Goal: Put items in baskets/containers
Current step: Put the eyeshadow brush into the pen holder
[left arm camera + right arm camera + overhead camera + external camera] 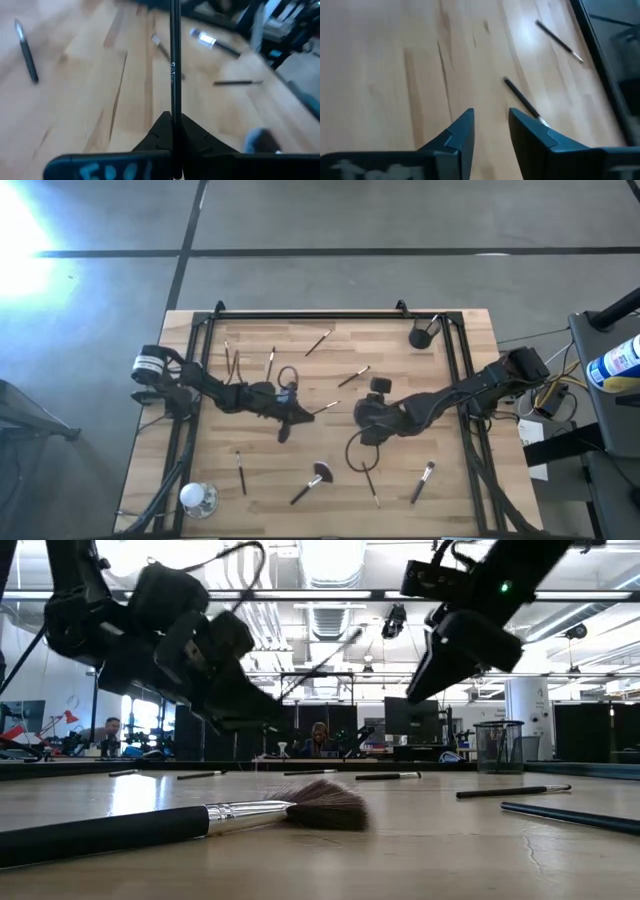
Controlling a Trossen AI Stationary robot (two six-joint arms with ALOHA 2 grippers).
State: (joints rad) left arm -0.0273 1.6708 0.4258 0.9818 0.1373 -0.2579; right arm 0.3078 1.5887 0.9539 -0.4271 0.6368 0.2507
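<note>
Slim makeup brushes lie scattered on the wooden table, among them a fan-headed one (318,475) (300,808) near the front and thin ones (318,342) (352,377) (423,480) (240,472). The dark round cup (420,336) (499,745) stands at the far right. At mid-table my left gripper (300,412) (173,120) is shut on a thin dark brush (325,658). Close to its right, my right gripper (362,412) (491,116) hangs open above bare wood, with nothing between its fingers. My left gripper pinches the brush's thin dark handle (174,107) between its two fingertips. The handle runs along the fingers and sticks out well past them. The brush (340,645) is lifted clear of the table and slants upward toward the right arm.
A clear rounded glass object (197,498) sits at the near left corner. A black frame (300,315) rims the table. A small black camera (380,384) and a loose cable loop (362,452) are attached to the right gripper. Two brushes (559,42) (522,102) lie beyond it.
</note>
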